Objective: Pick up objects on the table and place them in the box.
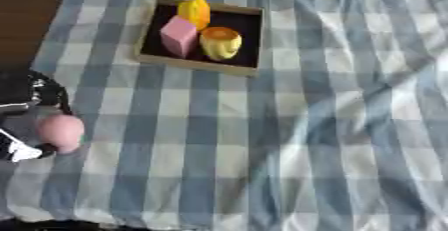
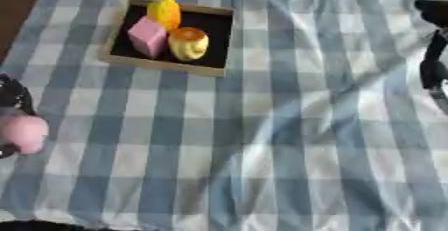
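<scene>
A wooden-rimmed box (image 1: 198,67) with a black floor lies on the checked cloth at the upper middle. Inside it are a pink cube (image 1: 178,36), an orange-yellow rounded piece (image 1: 195,12) and a yellow cup-shaped piece (image 1: 220,43). At the left edge my left hand (image 1: 30,98) holds a pink round object (image 1: 59,132), with black fingers above it and a pale part below. The object sits low over the cloth, well left of and below the box. Part of my right hand (image 2: 432,70) shows only in the right eye view, at the right edge, away from the box.
A blue-and-white checked cloth (image 1: 289,140) covers the table, with wrinkles on the right half. Dark brown floor (image 1: 26,15) shows past the table's upper left edge. A dark shape lies along the bottom left edge.
</scene>
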Controlling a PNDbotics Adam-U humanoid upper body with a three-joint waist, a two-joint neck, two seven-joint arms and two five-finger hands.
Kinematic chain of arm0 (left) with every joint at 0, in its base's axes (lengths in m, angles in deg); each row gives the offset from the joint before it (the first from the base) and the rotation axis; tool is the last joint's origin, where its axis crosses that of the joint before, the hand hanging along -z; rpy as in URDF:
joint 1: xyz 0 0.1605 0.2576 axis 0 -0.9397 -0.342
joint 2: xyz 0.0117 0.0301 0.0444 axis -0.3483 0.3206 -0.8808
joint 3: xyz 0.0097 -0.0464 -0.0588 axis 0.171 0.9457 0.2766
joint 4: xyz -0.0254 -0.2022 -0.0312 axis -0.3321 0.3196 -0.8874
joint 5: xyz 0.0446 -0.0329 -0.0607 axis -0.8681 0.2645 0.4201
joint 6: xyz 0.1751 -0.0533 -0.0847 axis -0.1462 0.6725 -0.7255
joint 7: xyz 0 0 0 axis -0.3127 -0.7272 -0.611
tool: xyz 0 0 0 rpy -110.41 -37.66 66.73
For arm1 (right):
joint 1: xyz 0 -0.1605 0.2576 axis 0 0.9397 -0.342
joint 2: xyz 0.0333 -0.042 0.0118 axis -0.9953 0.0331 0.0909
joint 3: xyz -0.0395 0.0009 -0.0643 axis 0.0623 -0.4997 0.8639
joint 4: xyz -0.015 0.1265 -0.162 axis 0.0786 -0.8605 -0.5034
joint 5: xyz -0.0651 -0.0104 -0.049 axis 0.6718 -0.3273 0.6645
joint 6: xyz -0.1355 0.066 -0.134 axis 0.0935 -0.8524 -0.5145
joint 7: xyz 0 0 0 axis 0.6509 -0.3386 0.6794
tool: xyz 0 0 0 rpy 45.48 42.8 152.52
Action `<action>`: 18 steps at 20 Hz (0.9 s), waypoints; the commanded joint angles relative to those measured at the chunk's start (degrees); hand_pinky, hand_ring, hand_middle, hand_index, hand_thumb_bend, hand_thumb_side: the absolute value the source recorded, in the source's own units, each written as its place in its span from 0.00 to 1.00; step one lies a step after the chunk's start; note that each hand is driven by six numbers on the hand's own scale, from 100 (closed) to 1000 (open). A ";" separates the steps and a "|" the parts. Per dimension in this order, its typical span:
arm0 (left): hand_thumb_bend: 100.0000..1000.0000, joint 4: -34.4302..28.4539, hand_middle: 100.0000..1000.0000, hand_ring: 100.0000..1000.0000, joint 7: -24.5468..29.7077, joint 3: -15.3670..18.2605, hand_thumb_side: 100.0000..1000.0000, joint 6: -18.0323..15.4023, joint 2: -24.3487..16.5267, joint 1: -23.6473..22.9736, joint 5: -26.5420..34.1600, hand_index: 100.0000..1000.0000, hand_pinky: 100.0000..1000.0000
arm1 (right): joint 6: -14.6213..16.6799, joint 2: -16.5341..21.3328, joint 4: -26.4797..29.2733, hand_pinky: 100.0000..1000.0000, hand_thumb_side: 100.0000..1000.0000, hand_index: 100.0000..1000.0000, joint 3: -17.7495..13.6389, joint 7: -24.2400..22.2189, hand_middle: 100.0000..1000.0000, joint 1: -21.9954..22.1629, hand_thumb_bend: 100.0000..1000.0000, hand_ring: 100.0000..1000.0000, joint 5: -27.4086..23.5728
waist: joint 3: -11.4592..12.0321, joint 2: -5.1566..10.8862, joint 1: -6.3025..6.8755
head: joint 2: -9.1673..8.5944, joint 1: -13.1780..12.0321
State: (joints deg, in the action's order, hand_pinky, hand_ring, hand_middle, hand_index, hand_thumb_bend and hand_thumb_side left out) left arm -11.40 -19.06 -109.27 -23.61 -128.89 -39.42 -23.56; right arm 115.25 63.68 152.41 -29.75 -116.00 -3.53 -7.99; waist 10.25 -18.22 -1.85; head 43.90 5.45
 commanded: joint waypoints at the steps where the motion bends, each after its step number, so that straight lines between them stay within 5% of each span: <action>1: 0.06 0.55 0.52 0.66 -1.64 -0.10 0.28 -0.70 -0.89 0.81 -0.50 0.61 0.63 | -0.25 0.72 0.96 1.00 0.41 0.94 -0.59 -0.39 0.28 -0.26 0.00 1.00 -0.53 | -0.08 1.41 1.09 | 0.22 -0.20; 11: 0.00 -5.12 0.46 0.60 1.57 3.19 0.22 -0.70 -1.31 2.95 12.02 0.51 0.57 | -0.37 0.86 0.96 1.00 0.41 0.94 -0.75 -0.45 0.28 -0.09 0.00 1.00 -0.75 | 0.08 1.67 1.14 | 0.22 0.12; 18: 0.00 -8.63 0.48 0.59 0.95 4.52 0.17 -0.12 1.06 12.10 21.00 0.51 0.57 | -0.08 1.21 0.96 1.00 0.41 0.94 -0.83 -0.04 0.28 0.24 0.00 1.00 -1.03 | 0.43 2.09 1.25 | 0.22 0.68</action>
State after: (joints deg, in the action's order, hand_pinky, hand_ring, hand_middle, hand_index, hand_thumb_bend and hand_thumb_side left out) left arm -18.89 -17.80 -105.74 -23.82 -127.40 -28.55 -4.24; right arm 115.06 63.38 152.41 -29.95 -116.18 -3.29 -8.51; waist 10.66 -18.14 -1.58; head 43.90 5.94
